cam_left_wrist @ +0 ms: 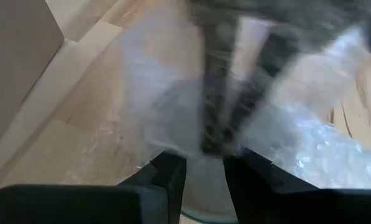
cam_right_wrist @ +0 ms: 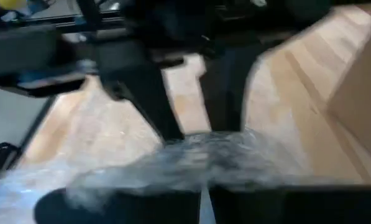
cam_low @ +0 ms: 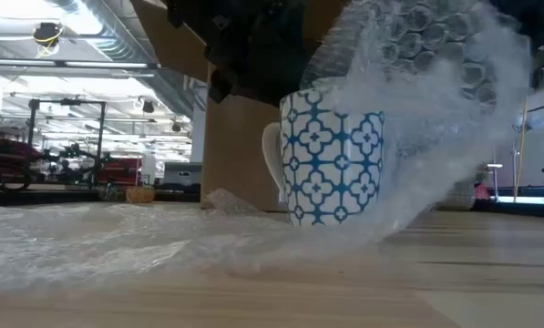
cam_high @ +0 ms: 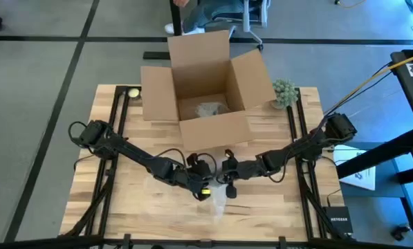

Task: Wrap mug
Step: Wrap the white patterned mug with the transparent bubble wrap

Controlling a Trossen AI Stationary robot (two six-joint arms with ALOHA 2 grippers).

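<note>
Mug (cam_low: pixel 333 169), white with a blue lattice pattern, upright on the tabletop (cam_high: pixel 275 207) near the front edge, about midway between the two sides; handle out to the left in the low view. In the high view, mostly hidden under the two arms meeting above it.

Bubble wrap (cam_low: pixel 426 82) drawn up and over one side of the mug, rising above the rim and draped against the patterned wall; the rest spread flat and crumpled across the tabletop on the other side, reaching toward the front edge.

Right end effector (cam_high: pixel 228 181) just beside the mug, pinched tight on a raised fold of the bubble wrap, seen in the right wrist view with almost no gap at the tips (cam_right_wrist: pixel 204 193).

Left end effector (cam_high: pixel 203 185) close against the mug from the opposite side, nearly touching the right one; pointed down at the sheet in the left wrist view (cam_left_wrist: pixel 205 163). Grip there: cannot tell.

Cardboard box open at the far middle of the tabletop, all four flaps folded outward, some pale packing in the bottom. Small green plant (cam_high: pixel 283 92) just beside the box's right flap. Small round yellowish object (cam_high: pixel 132 91) near the far left corner.
</note>
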